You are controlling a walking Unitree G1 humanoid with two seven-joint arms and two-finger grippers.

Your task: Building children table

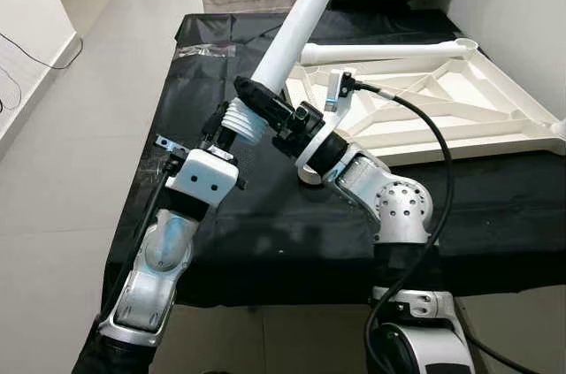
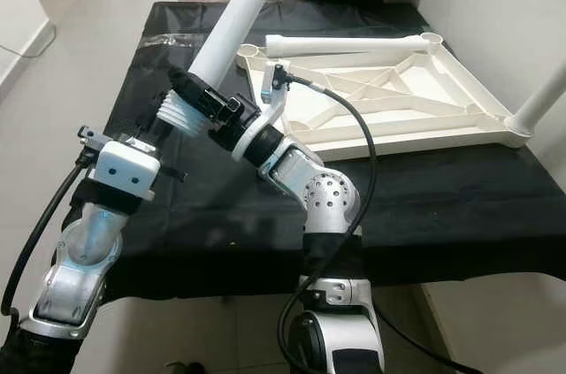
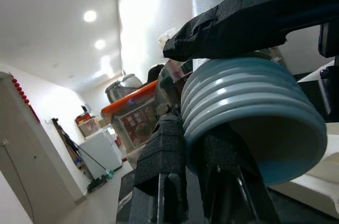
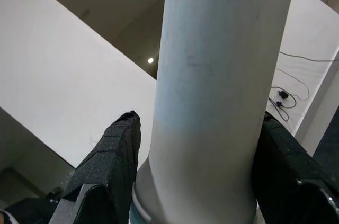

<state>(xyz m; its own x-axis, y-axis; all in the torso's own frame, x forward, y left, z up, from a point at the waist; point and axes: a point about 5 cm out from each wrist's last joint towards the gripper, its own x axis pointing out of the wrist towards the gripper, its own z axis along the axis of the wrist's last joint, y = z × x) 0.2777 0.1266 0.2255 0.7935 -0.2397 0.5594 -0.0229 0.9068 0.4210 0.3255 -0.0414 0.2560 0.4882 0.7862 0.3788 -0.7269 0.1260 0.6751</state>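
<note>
white table leg (image 1: 305, 16): tilted, right hand (image 1: 265, 107) clamped on shaft, left hand (image 1: 232, 123) gripping threaded end (image 3: 249, 113). upturned table frame (image 1: 442, 104) on black tabletop (image 1: 265, 241).

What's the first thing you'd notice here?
A long white table leg sticks up slantwise over the black table. The right gripper clamps its lower shaft, and the left gripper holds its ribbed threaded end. Behind lies the upturned white tabletop, one leg already lying along its far edge.
</note>
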